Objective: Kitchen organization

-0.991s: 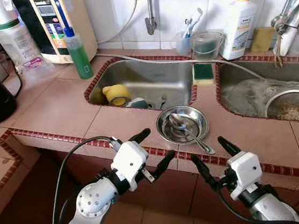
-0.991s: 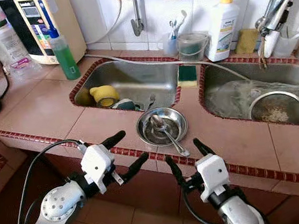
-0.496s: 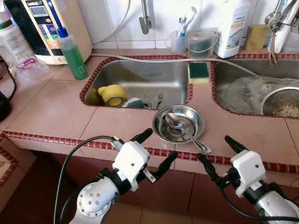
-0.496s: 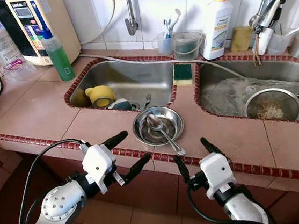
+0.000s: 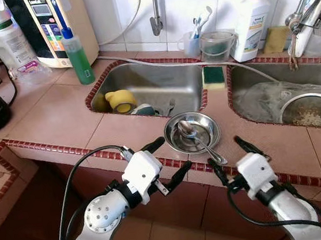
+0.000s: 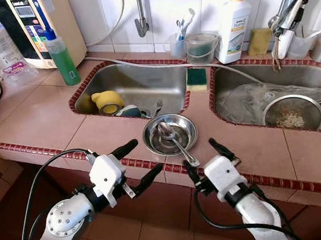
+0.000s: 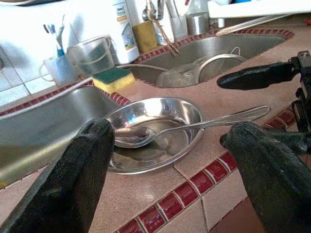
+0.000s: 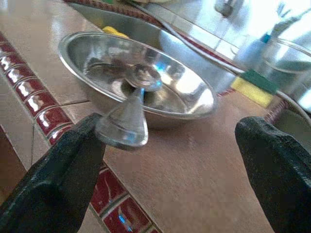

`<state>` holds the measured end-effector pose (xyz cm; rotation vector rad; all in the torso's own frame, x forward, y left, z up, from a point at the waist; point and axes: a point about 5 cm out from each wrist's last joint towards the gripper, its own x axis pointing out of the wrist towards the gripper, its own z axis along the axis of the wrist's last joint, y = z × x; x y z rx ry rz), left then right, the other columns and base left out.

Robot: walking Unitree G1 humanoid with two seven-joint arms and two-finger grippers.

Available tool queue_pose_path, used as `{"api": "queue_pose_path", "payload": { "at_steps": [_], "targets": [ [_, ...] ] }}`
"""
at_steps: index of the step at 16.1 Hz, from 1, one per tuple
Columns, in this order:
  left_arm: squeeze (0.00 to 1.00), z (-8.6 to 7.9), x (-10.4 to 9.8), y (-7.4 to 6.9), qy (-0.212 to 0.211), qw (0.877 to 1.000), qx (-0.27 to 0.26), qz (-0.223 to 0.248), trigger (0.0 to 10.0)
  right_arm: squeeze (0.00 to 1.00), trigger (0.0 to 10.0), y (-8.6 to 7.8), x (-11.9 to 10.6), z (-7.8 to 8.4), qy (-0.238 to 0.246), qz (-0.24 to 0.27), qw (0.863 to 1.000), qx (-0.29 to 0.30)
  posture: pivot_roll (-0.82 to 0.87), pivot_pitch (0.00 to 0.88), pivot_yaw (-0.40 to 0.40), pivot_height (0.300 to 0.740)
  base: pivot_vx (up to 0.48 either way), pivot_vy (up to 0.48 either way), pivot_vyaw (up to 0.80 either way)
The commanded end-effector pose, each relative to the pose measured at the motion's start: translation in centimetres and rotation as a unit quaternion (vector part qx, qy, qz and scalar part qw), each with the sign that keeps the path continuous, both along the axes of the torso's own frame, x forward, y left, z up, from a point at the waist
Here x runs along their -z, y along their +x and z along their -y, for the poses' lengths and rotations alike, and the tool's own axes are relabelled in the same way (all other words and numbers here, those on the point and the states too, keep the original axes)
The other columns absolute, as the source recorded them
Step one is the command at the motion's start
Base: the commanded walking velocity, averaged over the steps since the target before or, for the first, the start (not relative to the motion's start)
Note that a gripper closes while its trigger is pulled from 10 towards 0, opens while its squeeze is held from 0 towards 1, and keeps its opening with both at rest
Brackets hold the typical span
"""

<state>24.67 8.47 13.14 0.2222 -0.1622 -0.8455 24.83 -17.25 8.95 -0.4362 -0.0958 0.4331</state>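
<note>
Left eye view: a shallow round stainless-steel bowl [image 5: 192,132] sitting on the pink-tiled counter [image 5: 61,114] just in front of the left steel sink basin [image 5: 156,85]. Inside it, a long steel spoon [image 5: 196,140], scoop down in the bowl, handle slanting out over the rim toward the red-tiled counter edge. Left gripper [image 5: 164,161] hovering below that edge, to the left of the bowl, black fingers spread wide and holding nothing. Right gripper [image 5: 231,153] at the counter edge just beside the spoon handle's tip, fingers likewise splayed and empty. A yellow mug lying in the left basin. A green soap bottle [image 5: 78,57] upright on the counter left of the sink.

Right eye view: a green-and-yellow sponge [image 6: 197,77] resting on the divider between the two basins. A metal strainer [image 6: 292,115] holding crumbs in the right basin. A white detergent bottle with a yellow cap [image 6: 232,20] against the tiled wall.

Left wrist view: bowl and spoon framed between the two widely parted fingers [image 7: 73,179], the other gripper's black finger showing beyond the spoon handle.

Right wrist view: spoon handle tip close against one finger [image 8: 53,179], contact unclear; fingers wide apart.
</note>
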Motion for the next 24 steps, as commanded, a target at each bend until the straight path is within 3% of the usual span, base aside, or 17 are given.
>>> {"api": "queue_pose_path", "payload": {
  "at_steps": [1,4,5,6,9,10,11,13,21,24],
  "targets": [
    [0.0,0.2,-0.6,-0.2,0.003,1.0,0.004,0.015,10.0,0.0,10.0,0.2,-0.2,-0.1,-0.018,0.009,1.0,-0.013,-0.17,0.041,0.024,0.74,0.0,0.0,0.0],
    [0.0,0.2,-0.6,-0.2,0.002,1.0,0.001,0.017,10.0,0.0,10.0,0.6,-0.6,-0.1,-0.046,0.022,0.998,-0.032,-0.16,0.04,0.016,0.74,0.0,0.0,0.0],
    [0.0,0.2,-0.7,-0.2,0.001,1.0,-0.002,0.017,10.0,0.0,9.4,0.7,-0.7,-0.1,-0.064,0.029,0.997,-0.041,-0.16,0.04,0.014,0.74,0.0,0.0,0.0],
    [0.0,0.2,-0.7,-0.2,0.001,1.0,-0.003,0.017,10.0,0.0,7.2,0.7,-0.7,-0.1,-0.065,0.03,0.997,-0.042,-0.16,0.041,0.012,0.74,0.0,0.0,0.0],
    [0.0,0.2,-0.6,-0.2,0.0,1.0,-0.005,0.016,10.0,0.0,3.7,0.8,-0.7,-0.1,-0.069,0.034,0.996,-0.046,-0.16,0.044,0.011,0.74,0.0,0.0,0.0],
    [0.0,0.2,-0.6,-0.3,0.0,1.0,-0.005,0.016,10.0,0.0,2.1,0.8,-0.6,-0.1,-0.07,0.035,0.996,-0.046,-0.16,0.047,0.011,0.74,0.0,0.0,0.0],
    [0.0,0.2,-0.6,-0.3,0.0,1.0,-0.005,0.015,10.0,0.0,2.2,0.8,-0.7,0.0,-0.072,0.037,0.996,-0.047,-0.16,0.047,0.011,0.74,0.0,0.0,0.0],
    [0.0,0.3,-0.6,-0.2,0.0,1.0,-0.006,0.015,10.0,0.0,0.0,0.8,-0.7,-0.1,-0.073,0.038,0.995,-0.051,-0.17,0.051,0.009,0.74,0.0,0.0,0.0],
    [0.0,0.1,-0.7,-0.4,-0.001,1.0,-0.006,0.014,10.0,0.0,0.0,1.0,-0.7,-0.4,-0.077,0.04,0.994,-0.06,-0.16,0.056,0.005,0.74,0.0,0.0,0.0],
    [0.0,0.3,-0.8,-1.2,0.008,1.0,0.021,0.012,10.0,0.0,0.0,1.1,-0.6,-0.4,-0.078,0.036,0.994,-0.061,-0.15,0.058,0.004,0.74,0.0,0.0,0.0]
  ]
}}
